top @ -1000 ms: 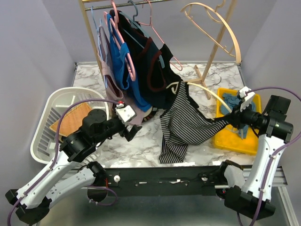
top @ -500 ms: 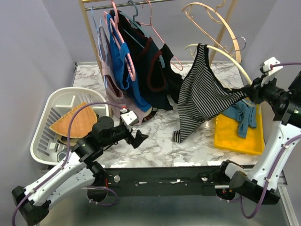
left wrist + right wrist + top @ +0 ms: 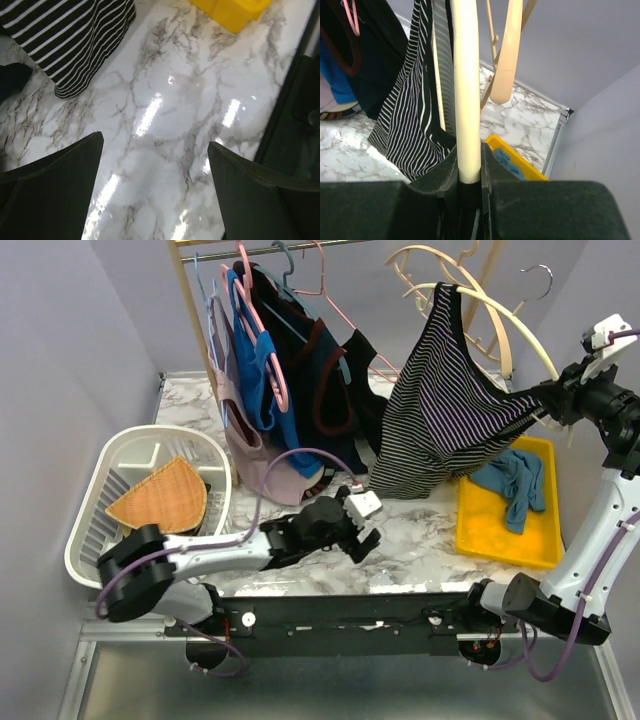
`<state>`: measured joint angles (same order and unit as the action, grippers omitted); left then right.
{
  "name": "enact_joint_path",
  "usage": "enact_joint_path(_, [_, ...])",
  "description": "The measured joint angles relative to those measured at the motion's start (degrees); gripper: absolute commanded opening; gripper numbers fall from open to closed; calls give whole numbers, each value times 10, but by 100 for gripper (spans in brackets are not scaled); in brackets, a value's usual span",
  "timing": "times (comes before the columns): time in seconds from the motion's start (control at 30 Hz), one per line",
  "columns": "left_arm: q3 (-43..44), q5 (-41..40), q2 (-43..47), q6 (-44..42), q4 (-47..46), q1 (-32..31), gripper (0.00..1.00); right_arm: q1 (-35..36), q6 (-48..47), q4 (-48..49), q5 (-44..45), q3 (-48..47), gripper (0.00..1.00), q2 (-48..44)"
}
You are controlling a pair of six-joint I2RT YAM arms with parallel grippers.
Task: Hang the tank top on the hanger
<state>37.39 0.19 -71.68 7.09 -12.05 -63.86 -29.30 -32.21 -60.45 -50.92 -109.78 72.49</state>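
Pinching the hanger (image 3: pixel 466 90) at one end, right hand (image 3: pixel 548 403) is risking the loosely draped tank top (image 3: pixel 440 420) sliding off; left hand (image 3: pixel 155 185) is gaping empty.

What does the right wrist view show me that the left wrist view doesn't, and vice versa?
Only right wrist: the right fingers shut on the pale cream wooden hanger, a second wooden hanger behind it, and the black garment with dark red trim. Only left wrist: the left fingers wide open over bare tabletop, holding nothing. Both: the black-and-white striped tank top, the yellow plastic tray and the white marble table.
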Motion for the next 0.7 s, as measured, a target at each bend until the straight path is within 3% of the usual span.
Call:
enact_joint_path(0.2, [123,-102,-203,-23,-84,-7,98,1,16,-10,0,-69,0,3])
enact_joint_path(0.37, [244,-158,-323,-41,-128,-7,98,1,28,-17,0,-124,0,9])
enact_joint_path(0.53, [281,-165,-348,-43,-148,-7,98,1,40,-19,18,-178,0,24])
enact_joint_path(0.7, [250,-163,-319,-54,-152,-7,99,1,49,-10,64,-205,0,30])
